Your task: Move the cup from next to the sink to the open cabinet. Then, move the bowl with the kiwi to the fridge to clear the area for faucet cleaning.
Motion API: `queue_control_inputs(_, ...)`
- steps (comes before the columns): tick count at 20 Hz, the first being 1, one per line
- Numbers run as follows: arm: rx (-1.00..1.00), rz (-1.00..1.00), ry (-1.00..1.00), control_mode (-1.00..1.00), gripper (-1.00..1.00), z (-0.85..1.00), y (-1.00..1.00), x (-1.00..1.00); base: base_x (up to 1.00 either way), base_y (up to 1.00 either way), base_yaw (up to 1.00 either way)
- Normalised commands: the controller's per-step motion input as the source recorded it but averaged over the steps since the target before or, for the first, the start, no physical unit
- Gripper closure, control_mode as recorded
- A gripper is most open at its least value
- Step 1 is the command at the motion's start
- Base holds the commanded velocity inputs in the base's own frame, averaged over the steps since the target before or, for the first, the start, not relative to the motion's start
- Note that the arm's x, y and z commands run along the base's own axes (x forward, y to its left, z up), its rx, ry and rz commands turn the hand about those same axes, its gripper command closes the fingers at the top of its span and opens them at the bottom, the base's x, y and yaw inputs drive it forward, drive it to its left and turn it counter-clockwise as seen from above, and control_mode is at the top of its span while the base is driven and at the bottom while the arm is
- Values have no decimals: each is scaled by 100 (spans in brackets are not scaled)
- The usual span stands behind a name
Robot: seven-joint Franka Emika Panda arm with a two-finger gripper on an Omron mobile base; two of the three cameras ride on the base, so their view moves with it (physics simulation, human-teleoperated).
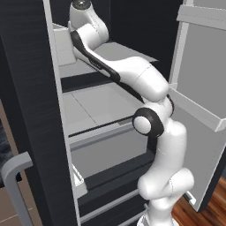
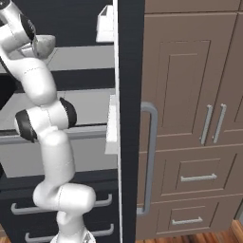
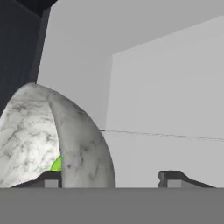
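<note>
The marble-look bowl (image 3: 65, 131) fills the lower left of the hand view, standing on a light grey shelf (image 3: 175, 144) inside the fridge (image 1: 26, 88). A sliver of green kiwi (image 3: 57, 164) shows inside it. My gripper (image 3: 111, 177) is open. The bowl's near wall rises between the two fingertips, close to the left one and well apart from the right fingertip (image 3: 175, 177). In the base views the arm reaches up into the fridge's upper shelf level. A grey rounded shape that looks like the bowl (image 2: 45, 45) sits by the hand. The cup, sink, faucet and open cabinet are out of view.
The fridge door (image 1: 198, 88) stands open on the right, with a door bin (image 1: 203, 112) jutting toward the arm. Grey shelves (image 1: 97, 101) and drawers (image 1: 110, 185) lie below the hand. Brown cabinets (image 2: 190, 118) with silver handles stand right of the fridge's black side wall (image 2: 129, 95).
</note>
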Motion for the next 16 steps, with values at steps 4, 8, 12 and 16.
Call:
queue_control_inputs(4, 0, 0, -19, -100, -100, 6, -19, -54, 0, 0, 0)
queue_control_inputs(8, 0, 2, -25, -100, -100, 0, -48, -73, 0, 0, 0)
queue_control_inputs(12, 0, 1, -23, -100, -100, -14, -71, -90, 0, 0, 0)
queue_control_inputs(16, 3, 1, -26, -100, -100, -52, -100, -100, 0, 0, 0)
